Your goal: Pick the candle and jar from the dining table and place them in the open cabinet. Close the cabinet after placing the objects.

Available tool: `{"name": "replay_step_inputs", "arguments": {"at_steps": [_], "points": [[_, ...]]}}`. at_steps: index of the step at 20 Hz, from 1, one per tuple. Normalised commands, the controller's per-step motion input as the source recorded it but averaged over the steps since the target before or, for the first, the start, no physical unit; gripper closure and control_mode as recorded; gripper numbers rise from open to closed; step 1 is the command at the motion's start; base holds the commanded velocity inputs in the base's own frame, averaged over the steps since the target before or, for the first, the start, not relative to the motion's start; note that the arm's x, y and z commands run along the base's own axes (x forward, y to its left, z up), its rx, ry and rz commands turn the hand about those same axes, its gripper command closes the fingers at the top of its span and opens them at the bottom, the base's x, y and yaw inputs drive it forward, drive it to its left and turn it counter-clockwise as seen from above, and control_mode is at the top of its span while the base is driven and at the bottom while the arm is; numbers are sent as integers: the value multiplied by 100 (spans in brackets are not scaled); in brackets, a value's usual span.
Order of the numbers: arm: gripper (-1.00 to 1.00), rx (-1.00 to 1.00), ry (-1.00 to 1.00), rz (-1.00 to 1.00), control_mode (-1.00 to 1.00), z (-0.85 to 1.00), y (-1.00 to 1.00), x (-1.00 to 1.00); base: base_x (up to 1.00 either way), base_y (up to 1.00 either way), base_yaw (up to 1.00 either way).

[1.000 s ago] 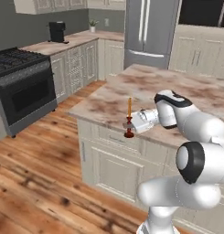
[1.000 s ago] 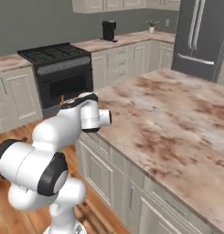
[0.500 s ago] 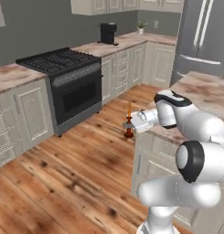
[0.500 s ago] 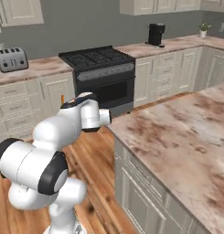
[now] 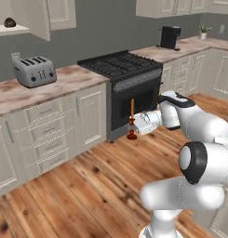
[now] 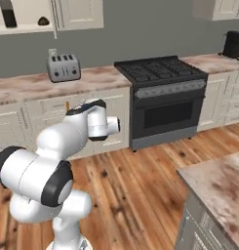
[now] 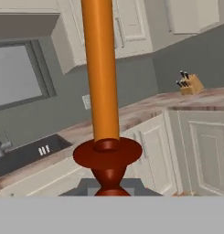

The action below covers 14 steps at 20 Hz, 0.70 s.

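Orange candle (image 5: pixel 131 111) is held upright by its dark holder in the closed gripper (image 5: pixel 135 124), high above the wood floor (image 5: pixel 87 186). It could be knocked loose if bumped against the cabinet (image 5: pixel 22 18) shelf.

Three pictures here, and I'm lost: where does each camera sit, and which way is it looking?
Left base view: behind the arm on its left, facing the stove and toaster; the gripper holds the candle.
Right base view: behind on its right, same stove and toaster; arm at lower left.
Hand view: on the hand, looking along the candle toward a counter and knife block.
Both base views share stove and toaster.
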Motion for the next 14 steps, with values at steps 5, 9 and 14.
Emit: {"name": "replay_step_inputs", "arguments": {"at_steps": [5, 9, 14], "points": [[100, 0, 0, 0, 100, 0, 0, 0, 74, 92, 38], [100, 0, 0, 0, 100, 0, 0, 0, 100, 36, 35], [100, 0, 0, 0, 100, 0, 0, 0, 100, 4, 32]]}}
